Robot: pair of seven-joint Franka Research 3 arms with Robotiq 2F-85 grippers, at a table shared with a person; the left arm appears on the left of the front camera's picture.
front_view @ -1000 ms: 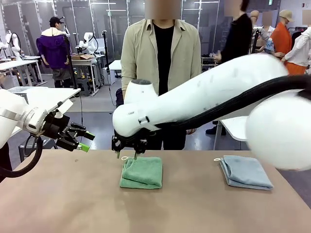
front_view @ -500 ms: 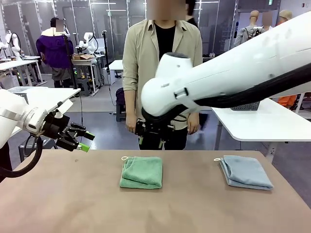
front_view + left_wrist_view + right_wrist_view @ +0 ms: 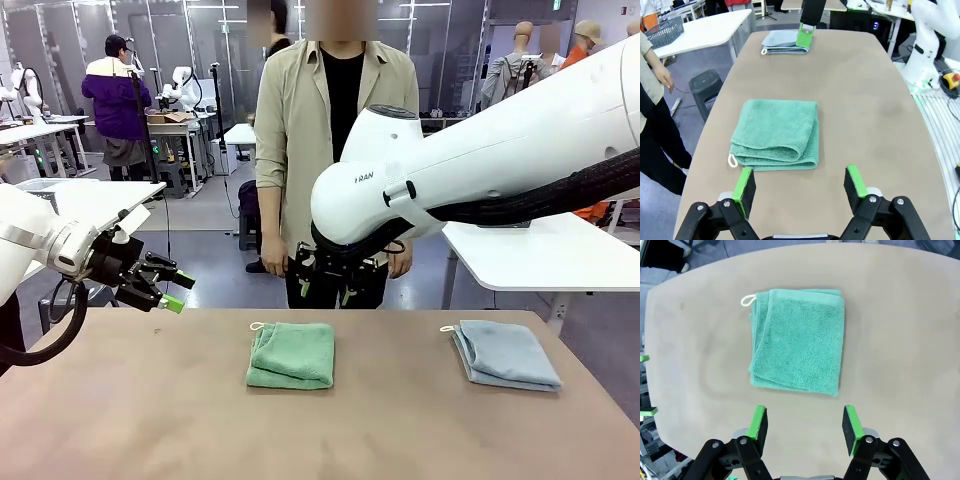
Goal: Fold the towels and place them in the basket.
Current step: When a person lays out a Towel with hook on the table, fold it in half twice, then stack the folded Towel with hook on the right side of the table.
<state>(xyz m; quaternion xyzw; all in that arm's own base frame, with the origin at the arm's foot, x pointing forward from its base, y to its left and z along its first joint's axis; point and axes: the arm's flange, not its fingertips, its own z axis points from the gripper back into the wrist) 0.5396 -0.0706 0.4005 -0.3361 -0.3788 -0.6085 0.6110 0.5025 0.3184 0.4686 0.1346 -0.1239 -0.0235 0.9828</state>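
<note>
The mint green towel (image 3: 292,355) lies folded on the brown table, its loop at the far left corner. It also shows in the left wrist view (image 3: 776,133) and the right wrist view (image 3: 799,340). The blue-grey towel (image 3: 503,354) lies folded to the right (image 3: 782,42). My right gripper (image 3: 324,292) hangs open and empty well above the green towel's far edge (image 3: 805,425). Above the table's left part, my left gripper (image 3: 178,292) is open and empty, pointing across the table (image 3: 800,187). The dark mesh basket (image 3: 663,31) stands on a white side table.
A person (image 3: 335,150) stands at the far side of the table (image 3: 150,420), hands down, just behind my right gripper. A white side table (image 3: 540,250) stands at the back right. A black stool (image 3: 704,82) is beside the table's far edge.
My right arm has lifted off the green towel's far left corner and swung up and to the right, open and empty. The towels and the left arm have not moved.
</note>
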